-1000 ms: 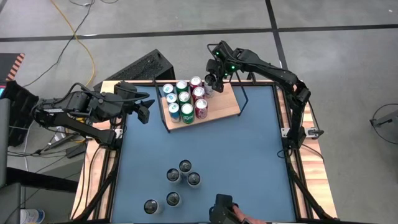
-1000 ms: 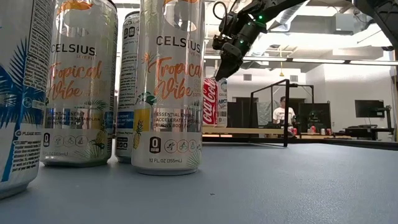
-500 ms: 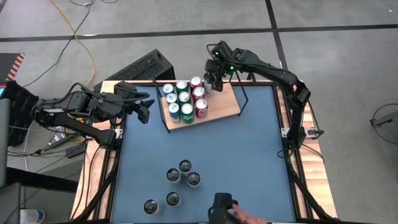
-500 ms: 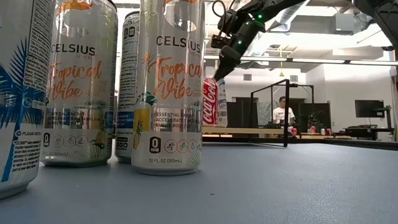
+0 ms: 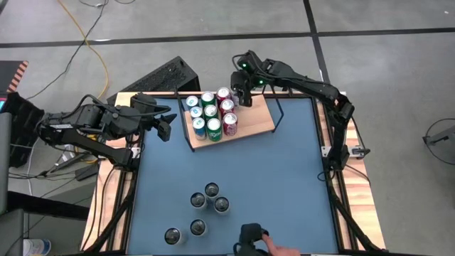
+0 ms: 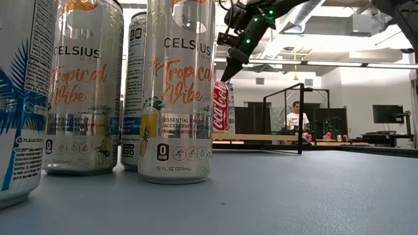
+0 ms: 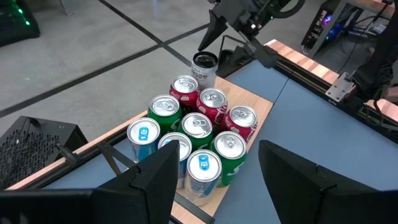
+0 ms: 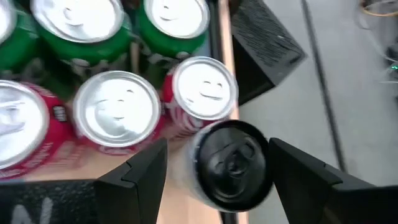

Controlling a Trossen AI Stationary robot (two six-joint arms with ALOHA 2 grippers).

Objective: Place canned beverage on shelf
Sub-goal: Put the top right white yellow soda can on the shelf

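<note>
Above the far corner of the shelf [image 5: 252,121], the right gripper [image 8: 214,186] hangs with its two dark fingers spread and empty, straddling a black-lidded can [image 8: 231,163] that stands free on the light wood. Beside it, round silver tops of red cans [image 8: 115,112] and green cans [image 8: 171,15] pack tight in rows. Off at the table's left edge, the left gripper [image 5: 165,126] waits, fingers parted, holding nothing. Tall slim cans [image 5: 211,190] cluster on the blue tabletop [image 5: 284,185].

We count 10 cans on the shelf [image 5: 257,122]: 3 red, 3 green, 3 blue-top, 1 black-top [image 7: 204,66]; 5 tall cans on table [image 5: 284,185].
</note>
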